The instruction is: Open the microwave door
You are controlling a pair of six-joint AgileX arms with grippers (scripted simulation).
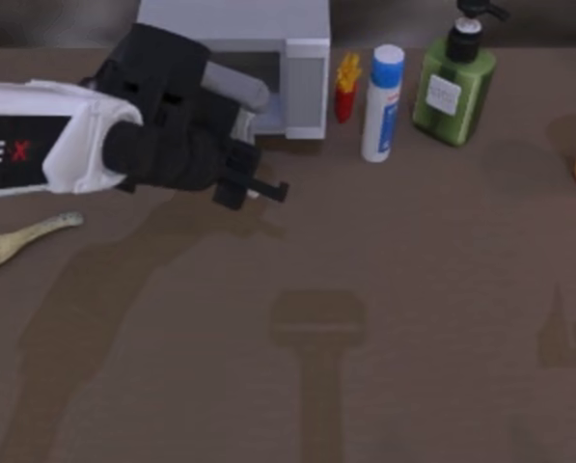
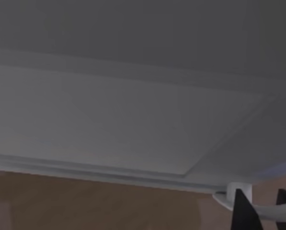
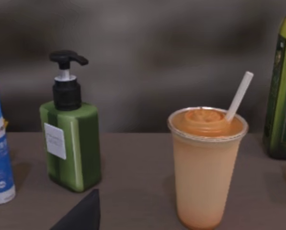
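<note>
The white-grey microwave [image 1: 239,21] stands at the table's back, left of centre, with its grey control panel [image 1: 307,92] on the right. Its dark inside [image 1: 268,72] shows beside the panel, so the microwave door stands swung out. In the top view my left arm covers the door. In the left wrist view the microwave door [image 2: 109,120] fills the picture as a flat pale panel. My left gripper [image 1: 259,188] is in front of the microwave, shut on the door's white handle [image 2: 272,211], one dark finger on each side. My right gripper [image 3: 83,215] is parked, out of the top view.
Right of the microwave stand a red-and-yellow fries toy [image 1: 346,87], a blue-and-white bottle [image 1: 382,101] and a green pump bottle [image 1: 453,87]. An orange drink cup with a straw [image 3: 207,163] sits at the far right, next to a dark green bottle [image 3: 281,91]. A pale spoon [image 1: 22,241] lies at the left.
</note>
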